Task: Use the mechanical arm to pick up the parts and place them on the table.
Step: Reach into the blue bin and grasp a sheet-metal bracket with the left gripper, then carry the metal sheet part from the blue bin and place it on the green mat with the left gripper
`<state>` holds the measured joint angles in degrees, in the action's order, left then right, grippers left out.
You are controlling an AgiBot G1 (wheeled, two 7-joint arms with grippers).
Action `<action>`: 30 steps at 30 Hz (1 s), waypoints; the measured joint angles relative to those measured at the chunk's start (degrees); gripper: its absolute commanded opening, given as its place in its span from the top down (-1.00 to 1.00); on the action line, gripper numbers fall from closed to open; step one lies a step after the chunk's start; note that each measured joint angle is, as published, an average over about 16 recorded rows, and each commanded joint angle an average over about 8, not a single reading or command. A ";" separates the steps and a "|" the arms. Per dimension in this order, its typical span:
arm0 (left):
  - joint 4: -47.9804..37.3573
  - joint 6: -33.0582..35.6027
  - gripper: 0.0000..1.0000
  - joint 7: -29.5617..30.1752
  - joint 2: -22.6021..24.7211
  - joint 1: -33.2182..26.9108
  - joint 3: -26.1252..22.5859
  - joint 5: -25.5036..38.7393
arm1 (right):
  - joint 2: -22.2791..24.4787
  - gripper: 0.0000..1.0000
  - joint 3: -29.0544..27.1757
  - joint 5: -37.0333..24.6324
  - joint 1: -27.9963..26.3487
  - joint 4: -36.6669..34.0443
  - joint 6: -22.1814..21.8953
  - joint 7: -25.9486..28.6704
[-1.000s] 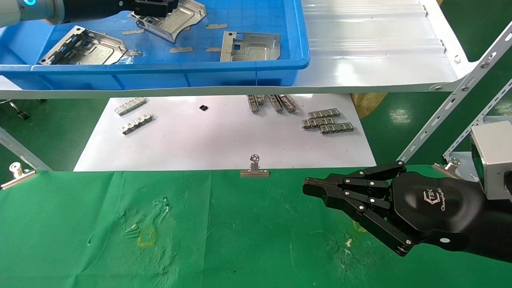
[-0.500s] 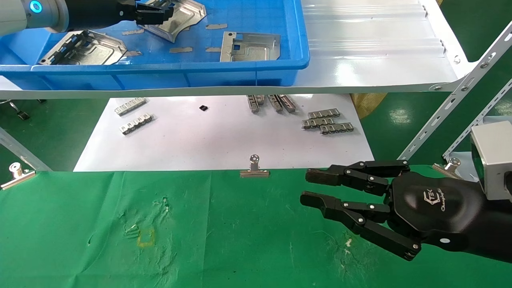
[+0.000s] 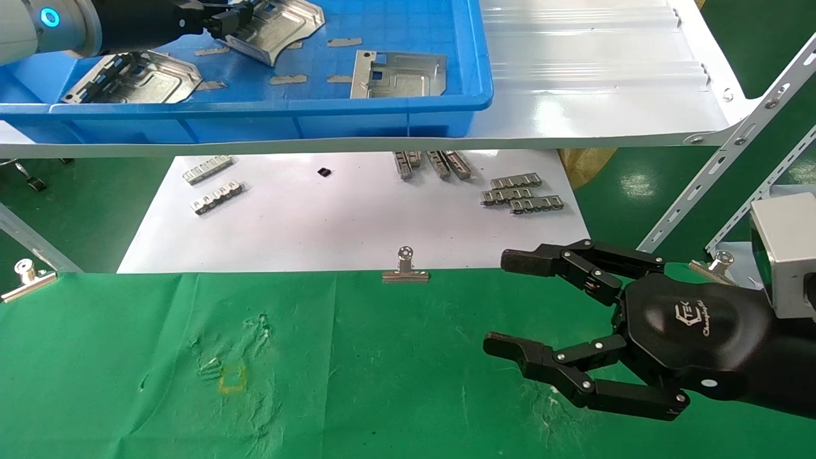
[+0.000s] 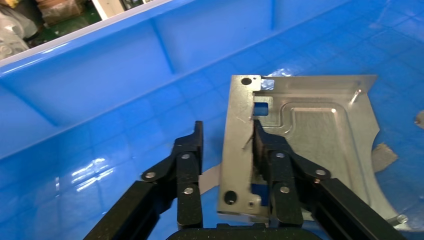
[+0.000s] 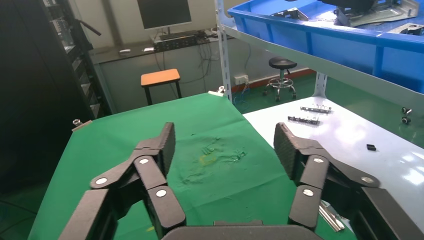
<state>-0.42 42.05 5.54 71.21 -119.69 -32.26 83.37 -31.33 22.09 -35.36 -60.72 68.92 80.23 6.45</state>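
Observation:
In the head view three silver parts lie in the blue tray (image 3: 255,108): one at the left (image 3: 131,76), one at the right (image 3: 398,73), and one at the back (image 3: 280,29). My left gripper (image 3: 233,16) reaches into the tray at that back part. In the left wrist view the left gripper (image 4: 227,145) straddles the tabbed edge of the part (image 4: 320,135). One finger (image 4: 265,150) touches it and the other stands a little apart. My right gripper (image 3: 497,303) hovers open and empty over the green cloth table (image 3: 357,370); it also shows in the right wrist view (image 5: 222,145).
The tray sits on a white shelf (image 3: 605,83) held by slanted perforated struts (image 3: 733,140). Below it, a white sheet (image 3: 357,223) carries small comb-like strips (image 3: 526,194). Binder clips (image 3: 405,268) edge the cloth. A yellow square mark (image 3: 233,377) lies at the left.
My right gripper's fingers have spread from shut to partly open over the cloth. My left gripper has come down a little, and the back part shifted slightly with it.

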 measured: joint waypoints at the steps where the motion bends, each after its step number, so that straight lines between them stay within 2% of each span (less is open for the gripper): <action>1: 0.01 -0.14 1.00 0.01 -0.07 0.05 0.03 -0.04 | 0.00 -1.00 0.00 0.00 0.00 0.00 0.00 0.00; 10: 0.44 -0.31 1.00 -0.07 -0.60 0.42 0.45 -0.65 | 0.00 -1.00 0.00 0.00 0.00 0.00 0.00 0.00; 17: 1.52 2.83 1.00 -0.84 -1.37 0.16 1.26 -1.84 | 0.00 -1.00 0.00 0.00 0.00 0.00 0.00 0.00; 24: 3.30 11.08 1.00 -2.74 -3.25 -0.59 2.59 -3.92 | 0.00 -1.00 0.00 0.00 0.00 0.00 0.00 0.00; 30: 5.10 22.70 1.00 -5.25 -6.00 -1.24 3.84 -6.07 | 0.00 -1.00 0.00 0.00 0.00 0.00 0.00 0.00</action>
<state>4.68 64.75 0.29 65.20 -120.93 -28.42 77.30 -31.33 22.09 -35.36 -60.72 68.92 80.23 6.45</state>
